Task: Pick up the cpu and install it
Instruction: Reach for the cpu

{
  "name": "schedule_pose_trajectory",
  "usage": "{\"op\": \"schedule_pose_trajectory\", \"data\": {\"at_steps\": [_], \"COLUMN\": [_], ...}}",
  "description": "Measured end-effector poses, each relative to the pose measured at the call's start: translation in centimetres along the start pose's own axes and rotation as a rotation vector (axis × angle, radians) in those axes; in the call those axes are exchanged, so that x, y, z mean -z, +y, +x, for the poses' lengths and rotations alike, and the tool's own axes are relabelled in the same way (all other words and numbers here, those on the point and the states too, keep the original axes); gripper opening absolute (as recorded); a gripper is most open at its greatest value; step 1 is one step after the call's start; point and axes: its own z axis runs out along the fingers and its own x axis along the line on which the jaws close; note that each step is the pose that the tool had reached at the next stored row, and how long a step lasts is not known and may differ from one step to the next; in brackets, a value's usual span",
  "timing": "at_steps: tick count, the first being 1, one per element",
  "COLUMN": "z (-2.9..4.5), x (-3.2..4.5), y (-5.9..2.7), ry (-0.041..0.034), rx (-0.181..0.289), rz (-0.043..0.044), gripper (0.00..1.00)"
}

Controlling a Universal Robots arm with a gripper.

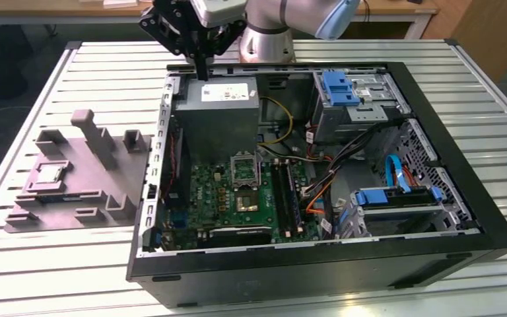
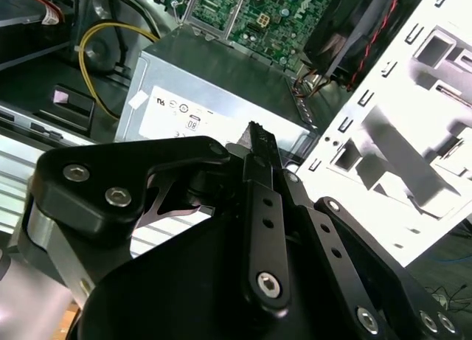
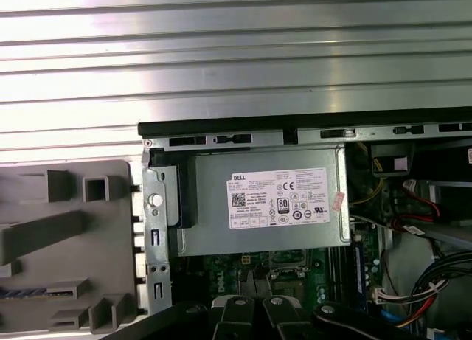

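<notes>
The cpu [image 1: 49,174], a small silver square, lies in a recess of the grey moulded fixture [image 1: 103,191] on the table, at the exterior view's left of the open computer case. My gripper [image 1: 202,71] hangs over the case's back edge, above the grey power supply [image 1: 222,109], well away from the cpu. Its two dark fingers stand together, shut, with nothing between them, as the second wrist view shows at the gripper [image 2: 258,133]. The motherboard's metal socket frame [image 1: 243,169] lies just in front of the power supply.
The black case wall [image 1: 324,264] rings the green motherboard [image 1: 227,198], cables, blue-tabbed drive cages [image 1: 340,89] and a drive bay [image 1: 395,198]. The fixture's upright posts [image 1: 86,129] rise beside the cpu. The slatted metal table [image 1: 103,66] runs all round.
</notes>
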Motion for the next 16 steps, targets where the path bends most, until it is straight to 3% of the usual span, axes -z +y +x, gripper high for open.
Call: {"op": "schedule_pose_trajectory", "data": {"at_steps": [16], "z": [0.44], "x": [0.02], "y": [-0.04], "ry": [0.0001], "rx": [0.000], "rz": [0.0001], "gripper": [0.11]}}
